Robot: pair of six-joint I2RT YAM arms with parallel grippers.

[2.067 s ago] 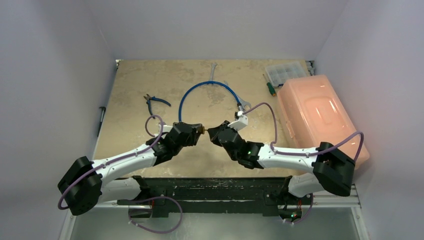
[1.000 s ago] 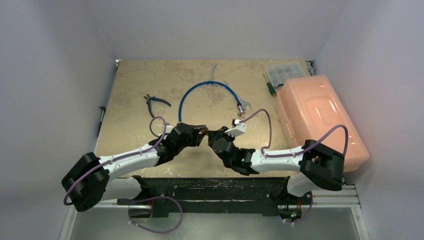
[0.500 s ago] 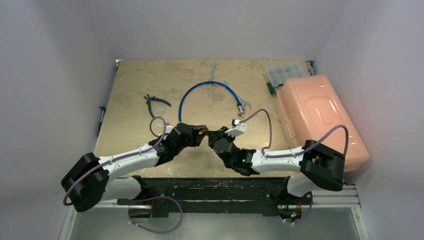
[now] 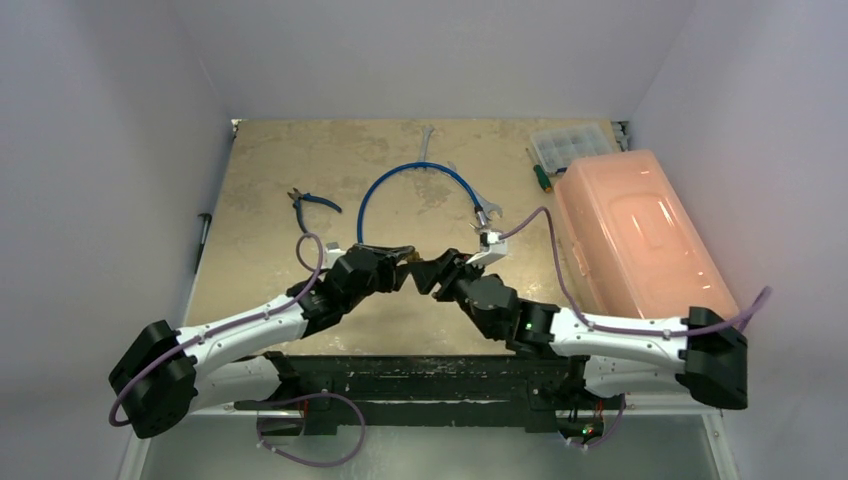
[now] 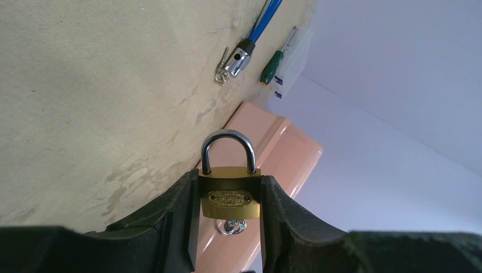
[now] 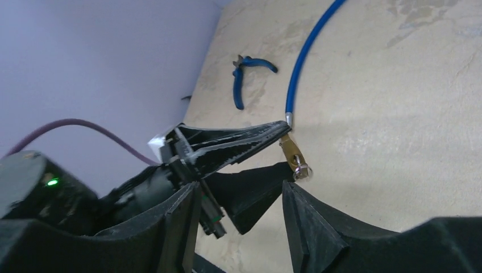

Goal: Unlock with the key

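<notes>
In the left wrist view, my left gripper (image 5: 228,178) is shut on the small brass padlock (image 5: 229,196), one finger on each side of its body. The silver shackle (image 5: 227,149) points away from the wrist, and both its legs sit in the body. The key (image 5: 233,226), tiny and silvery with a ring, sticks out of the padlock's underside. From the right wrist, the padlock (image 6: 290,151) and key (image 6: 302,170) hang just past the tip of one finger. My right gripper (image 6: 240,187) is open and holds nothing. Both grippers (image 4: 403,262) (image 4: 432,272) meet above the table's near middle.
A blue cable (image 4: 415,180) arcs across the table behind the grippers, with blue pliers (image 4: 312,205) to its left and wrenches (image 4: 425,140) at the back. A pink plastic box (image 4: 640,235) fills the right side. A clear organiser (image 4: 570,145) and a green screwdriver (image 4: 541,172) lie beside it.
My right gripper has opened and let go of the key, which stays in the padlock. The right gripper has risen a little. The left gripper still holds the padlock.
</notes>
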